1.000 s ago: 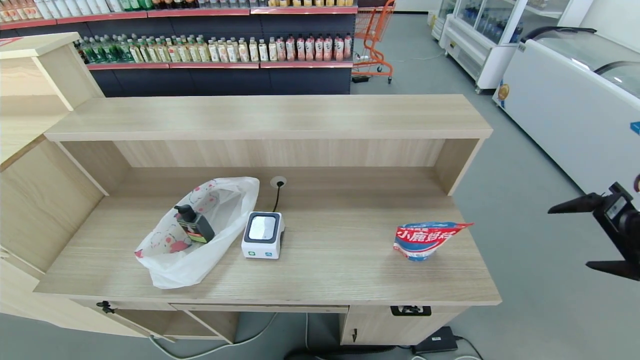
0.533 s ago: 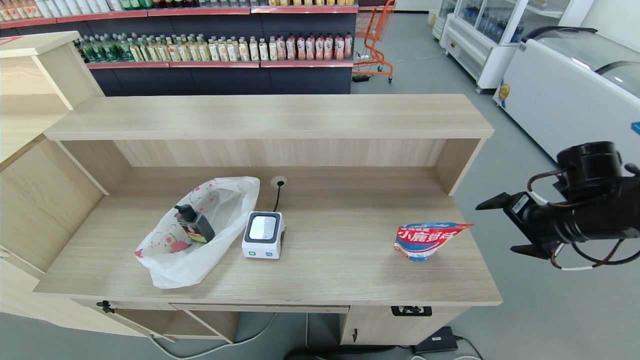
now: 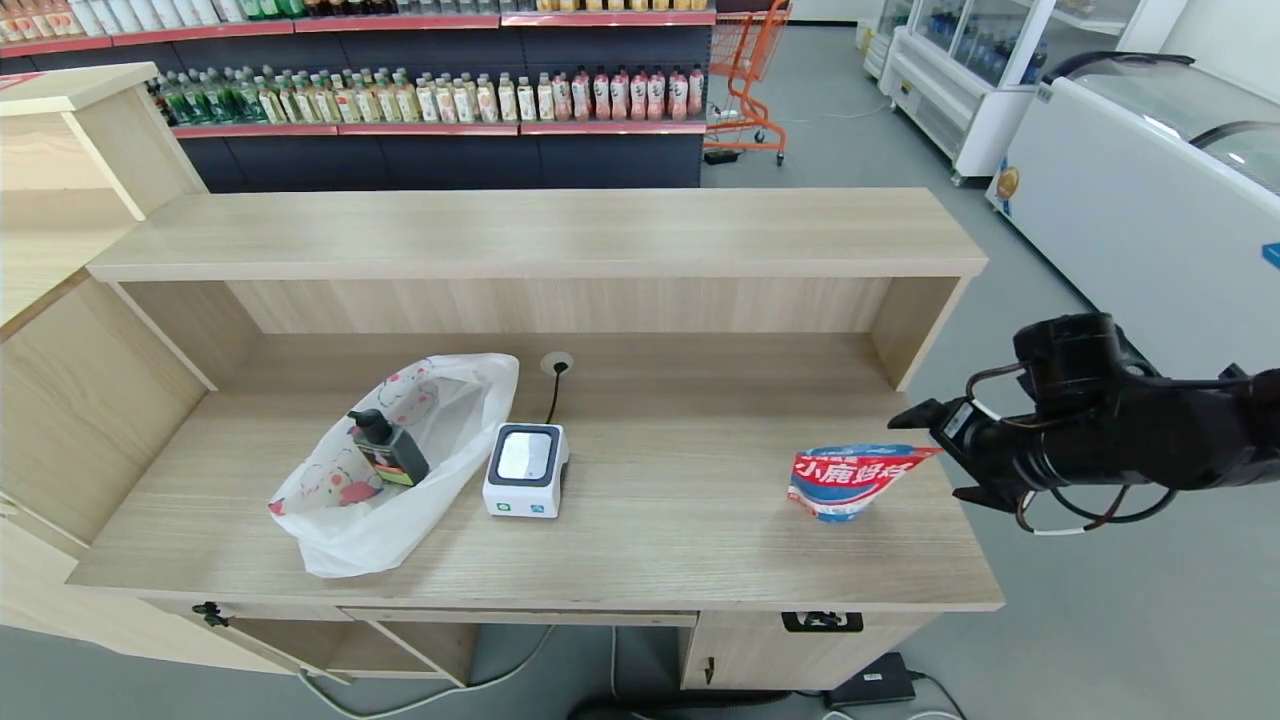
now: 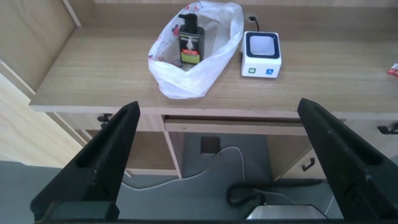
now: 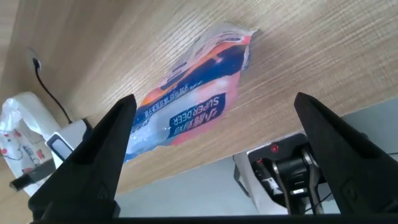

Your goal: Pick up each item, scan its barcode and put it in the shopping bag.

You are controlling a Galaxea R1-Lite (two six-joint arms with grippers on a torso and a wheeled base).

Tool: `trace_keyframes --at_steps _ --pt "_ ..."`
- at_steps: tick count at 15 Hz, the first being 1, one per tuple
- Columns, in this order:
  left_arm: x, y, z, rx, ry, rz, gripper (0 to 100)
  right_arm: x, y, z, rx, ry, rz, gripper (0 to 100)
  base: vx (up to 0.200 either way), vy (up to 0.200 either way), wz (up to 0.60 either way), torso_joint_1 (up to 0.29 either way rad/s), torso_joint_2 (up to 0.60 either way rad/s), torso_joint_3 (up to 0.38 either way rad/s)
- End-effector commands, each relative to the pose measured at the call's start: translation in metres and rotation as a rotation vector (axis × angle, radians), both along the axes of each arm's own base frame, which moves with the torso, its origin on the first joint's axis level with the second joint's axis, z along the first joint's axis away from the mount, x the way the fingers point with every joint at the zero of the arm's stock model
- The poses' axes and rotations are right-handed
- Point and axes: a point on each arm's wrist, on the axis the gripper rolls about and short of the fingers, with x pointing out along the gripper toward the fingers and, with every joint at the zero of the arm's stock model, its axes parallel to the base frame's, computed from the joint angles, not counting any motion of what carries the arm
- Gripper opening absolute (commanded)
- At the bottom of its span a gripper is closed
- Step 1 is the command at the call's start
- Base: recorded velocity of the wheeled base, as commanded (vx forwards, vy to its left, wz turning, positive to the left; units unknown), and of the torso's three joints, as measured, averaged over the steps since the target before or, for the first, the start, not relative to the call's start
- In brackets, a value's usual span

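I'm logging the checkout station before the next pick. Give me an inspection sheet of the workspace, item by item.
Surface: wooden counter, dry and unmarked.
Job's things: pouch near the right end; pump bottle inside the shopping bag; scanner beside the bag.
Clutter: nothing seen.
Grippers: right gripper open, at the counter's right edge, next to the pouch; left gripper open, back from the front edge.
Cables: scanner cable runs to a hole in the counter.
Surroundings: bottle shelves, orange cart, freezers.
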Motion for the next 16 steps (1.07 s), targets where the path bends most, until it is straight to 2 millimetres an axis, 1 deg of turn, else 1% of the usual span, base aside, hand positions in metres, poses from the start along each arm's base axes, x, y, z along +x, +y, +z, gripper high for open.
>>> trace_keyframes --at_steps 1,5,8,9,11,12,15,16 --pt "0.000 0.000 0.000 0.000 0.000 0.000 100 0.009 0.006 -0.020 -0.023 0.032 0.027 100 0.000 0.000 0.00 0.000 0.00 0.000" --pt "0.000 0.000 0.000 0.000 0.000 0.000 100 0.016 0.010 -0.034 -0.036 0.032 0.049 100 0.000 0.000 0.00 0.000 0.00 0.000" --pt "0.000 0.000 0.000 0.000 0.000 0.000 100 0.022 0.018 -0.047 -0.055 0.033 0.054 100 0.000 0.000 0.00 0.000 0.00 0.000" --pt "0.000 0.000 0.000 0.000 0.000 0.000 100 0.023 0.023 -0.051 -0.065 0.029 0.071 100 0.000 0.000 0.00 0.000 0.00 0.000" --pt "0.000 0.000 0.000 0.000 0.000 0.000 100 0.026 0.025 -0.054 -0.082 0.009 0.090 100 0.000 0.000 0.00 0.000 0.00 0.000" --pt "0.000 0.000 0.000 0.000 0.000 0.000 100 0.027 0.030 -0.058 -0.097 0.000 0.117 100 0.000 0.000 0.00 0.000 0.00 0.000" --pt "0.000 0.000 0.000 0.000 0.000 0.000 100 0.030 0.030 -0.070 -0.129 0.002 0.129 100 0.000 0.000 0.00 0.000 0.00 0.000" --pt "0.000 0.000 0.000 0.000 0.000 0.000 100 0.032 0.030 -0.078 -0.149 0.001 0.109 100 0.000 0.000 0.00 0.000 0.00 0.000"
